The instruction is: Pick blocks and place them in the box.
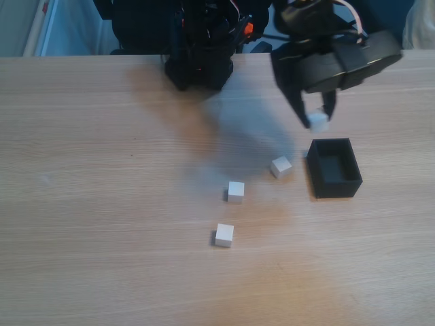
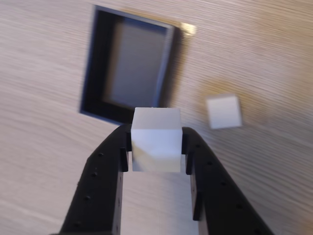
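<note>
**A:** Start with the fixed view. Where does everything sit relative to the small black open-topped box with thin matte walls [image 1: 334, 168]?

**B:** The black two-finger gripper [image 1: 317, 121] hangs just above the box's far edge, pinching a small plain white cube [image 1: 317, 122] between its fingertips. The box interior looks empty. Three more white cubes lie on the pale wood-grain table [image 1: 102, 204]: the nearest cube [image 1: 281, 166] just beside the box's left wall, the middle cube [image 1: 236, 191] farther left, and the farthest cube [image 1: 224, 235] left again and toward the camera, well apart from the box.

**A:** And the wrist view?

**B:** The gripper [image 2: 156, 147] has both fingers pressed against the sides of the held cube [image 2: 156, 139]. The box [image 2: 95, 73] lies just beyond the cube, its dark floor bare as far as I can see. A loose cube [image 2: 224, 111] rests on the table to the right of the box; it is blurred.

**A:** So how far along?

**B:** Early, I'd judge. Nothing is in the box yet; the first cube is lifted but not quite over the opening. It needs carrying over and releasing, then three cubes remain.
</note>
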